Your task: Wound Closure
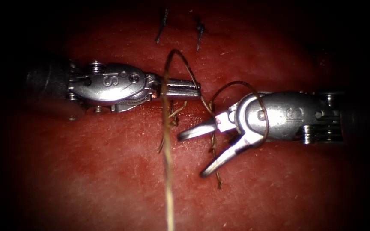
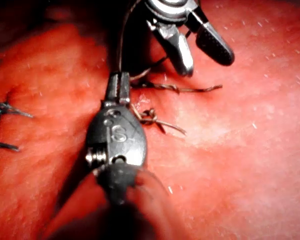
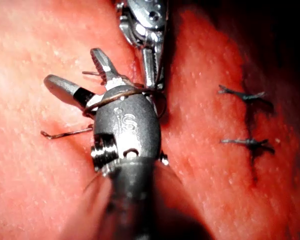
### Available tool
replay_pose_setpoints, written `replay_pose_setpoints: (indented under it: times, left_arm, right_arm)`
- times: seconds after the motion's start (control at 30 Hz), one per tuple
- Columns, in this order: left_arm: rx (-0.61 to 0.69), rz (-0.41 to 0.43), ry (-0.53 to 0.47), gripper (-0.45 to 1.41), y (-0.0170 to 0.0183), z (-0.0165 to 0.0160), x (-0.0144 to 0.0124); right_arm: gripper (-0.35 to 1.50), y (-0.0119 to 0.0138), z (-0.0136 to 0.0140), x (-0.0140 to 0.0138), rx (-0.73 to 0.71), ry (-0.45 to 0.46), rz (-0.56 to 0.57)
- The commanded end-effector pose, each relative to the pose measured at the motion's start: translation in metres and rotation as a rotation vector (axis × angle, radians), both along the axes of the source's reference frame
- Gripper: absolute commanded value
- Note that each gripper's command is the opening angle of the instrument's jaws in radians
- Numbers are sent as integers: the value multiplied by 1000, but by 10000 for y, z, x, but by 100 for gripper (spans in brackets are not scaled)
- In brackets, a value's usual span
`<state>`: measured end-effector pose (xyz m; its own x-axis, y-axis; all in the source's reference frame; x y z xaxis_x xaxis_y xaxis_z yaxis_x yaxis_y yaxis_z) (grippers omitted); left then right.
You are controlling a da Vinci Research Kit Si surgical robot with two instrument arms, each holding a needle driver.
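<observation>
Steel left tool [image 1: 184, 89] clamped on thread [image 1: 166, 128]; right tool [image 1: 198, 147] gaping wide, holding nothing, thread looped round its wrist. Needle unseen. Knot-tying judged underway on tissue [image 1: 86, 171]; free thread end between right jaws needs grasping.

Brown thread [image 1: 166, 141] looped above stitched tissue [image 1: 108, 171]

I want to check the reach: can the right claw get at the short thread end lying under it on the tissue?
Probably yes. The right claw is open and holds nothing, and the thread end lies between its fingers on the tissue. Only a thread loop lies over its body. The left claw is shut on the thread.
</observation>
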<state>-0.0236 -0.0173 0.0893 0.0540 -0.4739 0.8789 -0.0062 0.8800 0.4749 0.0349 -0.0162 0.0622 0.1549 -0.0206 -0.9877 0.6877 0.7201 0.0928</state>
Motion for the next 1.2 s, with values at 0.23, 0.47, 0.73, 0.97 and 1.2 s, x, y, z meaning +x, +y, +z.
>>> replay_pose_setpoints:
  times: [0.23,0.47,0.73,0.97,1.2]
  left_arm:
    - [0,10,-6,-45,-10,0,4]
    - [0,12,-7,-45,-12,-1,6]
    - [11,9,-8,-45,-13,0,5]
    - [15,10,-7,-45,-15,1,5]
    - [13,7,-12,-45,-16,1,6]
  right_arm:
    - [123,-9,1,-7,-107,-90,-106]
    - [121,-18,11,-9,-257,-152,-183]
    - [111,-31,27,-4,-386,-209,-248]
    - [106,-48,25,3,-423,-213,-276]
    - [91,-56,19,10,-443,-196,-286]
